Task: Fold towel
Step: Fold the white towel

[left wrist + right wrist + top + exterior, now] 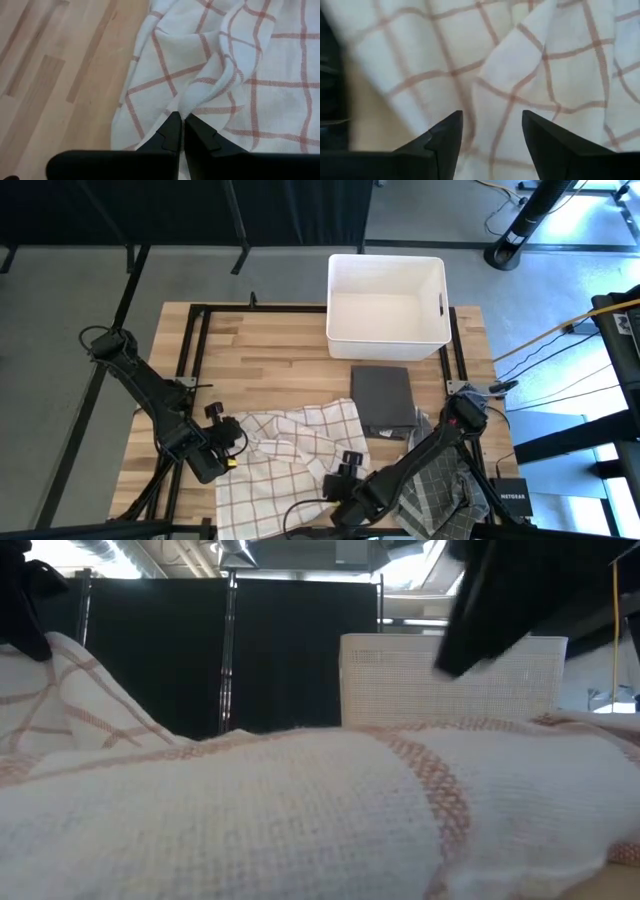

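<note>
Towel, white with reddish checks, lies rumpled; left pincer pinches a fold, right pincer gapes empty.

Even, bright light — low view's near towel blurred.

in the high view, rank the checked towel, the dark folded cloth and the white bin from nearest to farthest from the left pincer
1. The checked towel: pinched in the shut left pincer at the towel's left edge, on the table's near half.
2. The dark folded cloth: mid-table, beyond the towel's right part.
3. The white bin: at the table's far edge, right of centre.
</note>
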Robot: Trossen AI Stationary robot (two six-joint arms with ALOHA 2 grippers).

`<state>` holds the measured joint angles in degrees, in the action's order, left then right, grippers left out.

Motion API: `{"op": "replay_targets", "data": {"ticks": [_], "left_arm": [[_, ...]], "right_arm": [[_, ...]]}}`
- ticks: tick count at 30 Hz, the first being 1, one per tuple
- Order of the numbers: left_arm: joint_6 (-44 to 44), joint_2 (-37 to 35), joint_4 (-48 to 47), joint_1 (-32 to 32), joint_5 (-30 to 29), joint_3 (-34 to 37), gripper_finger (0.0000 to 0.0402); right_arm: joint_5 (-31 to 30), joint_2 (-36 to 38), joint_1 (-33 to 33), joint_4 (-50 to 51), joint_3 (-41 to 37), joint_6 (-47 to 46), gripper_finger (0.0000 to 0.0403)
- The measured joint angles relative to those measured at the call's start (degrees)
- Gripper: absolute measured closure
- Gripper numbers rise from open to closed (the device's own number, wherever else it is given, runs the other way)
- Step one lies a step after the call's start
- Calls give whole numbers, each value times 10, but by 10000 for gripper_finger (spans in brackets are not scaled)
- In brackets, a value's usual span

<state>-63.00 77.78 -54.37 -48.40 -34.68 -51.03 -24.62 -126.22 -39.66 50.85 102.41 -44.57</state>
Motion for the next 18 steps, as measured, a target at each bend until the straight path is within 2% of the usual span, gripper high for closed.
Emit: {"op": "replay_targets", "data": {"ticks": [4,10,15,18], "left_arm": [[-2,0,3,0,5,0,394],[4,0,83,-28,126,0,394],[3,3,115,-70,128,0,394],[-25,22,110,-84,122,6,397]], "right_arm": [[7,-24,10,4,-2,44,194],[48,4,35,3,-1,91,194],[13,21,54,19,-2,139,194],[34,21,75,-5,-30,158,194]]}}
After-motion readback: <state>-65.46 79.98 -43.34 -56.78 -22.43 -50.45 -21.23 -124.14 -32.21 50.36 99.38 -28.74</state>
